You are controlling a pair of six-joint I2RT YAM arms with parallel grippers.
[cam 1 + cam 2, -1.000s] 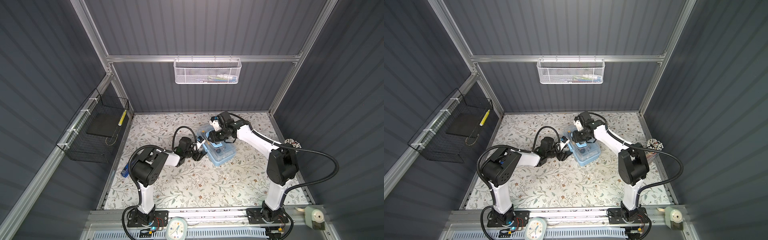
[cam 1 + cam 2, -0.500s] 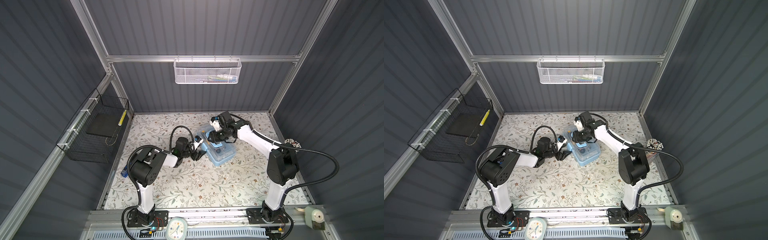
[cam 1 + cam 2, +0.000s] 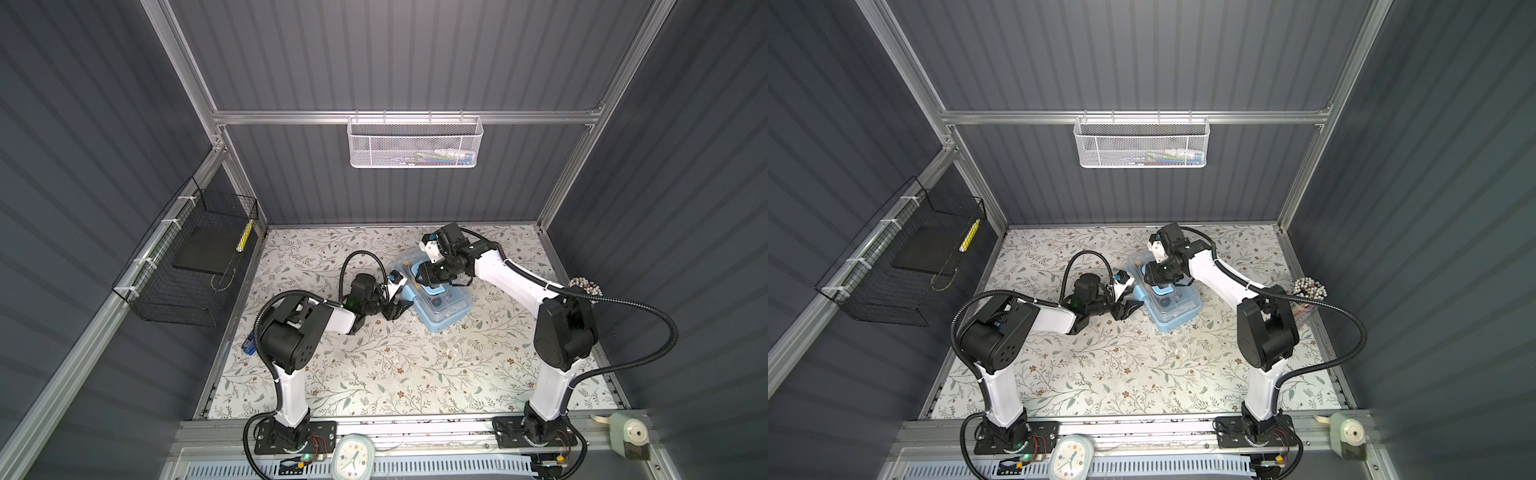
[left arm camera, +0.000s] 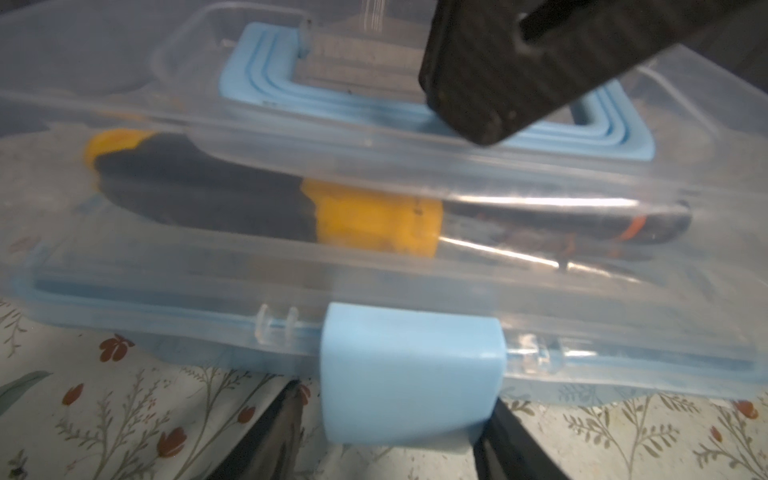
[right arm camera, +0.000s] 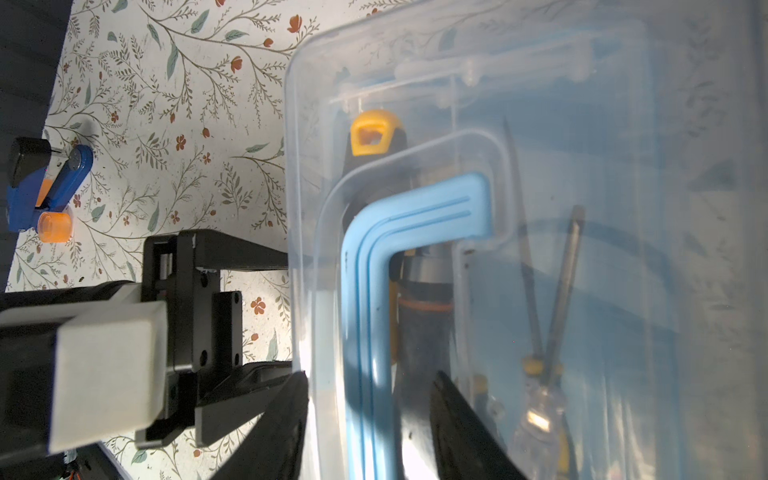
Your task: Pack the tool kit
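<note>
Though the left hand (image 3: 400, 310) has shifted slightly, the tool kit (image 3: 451, 312) stays.

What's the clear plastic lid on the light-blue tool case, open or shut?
Shut: the clear lid rests on its base; latching cannot tell.

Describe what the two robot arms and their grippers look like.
Both the left arm and right arm have white link shells with bulky black joint housings, on black base plates. A ribbed black cable hose loops off each. The left gripper and right gripper are black, with flat angular fingers and a white camera mount behind.
</note>
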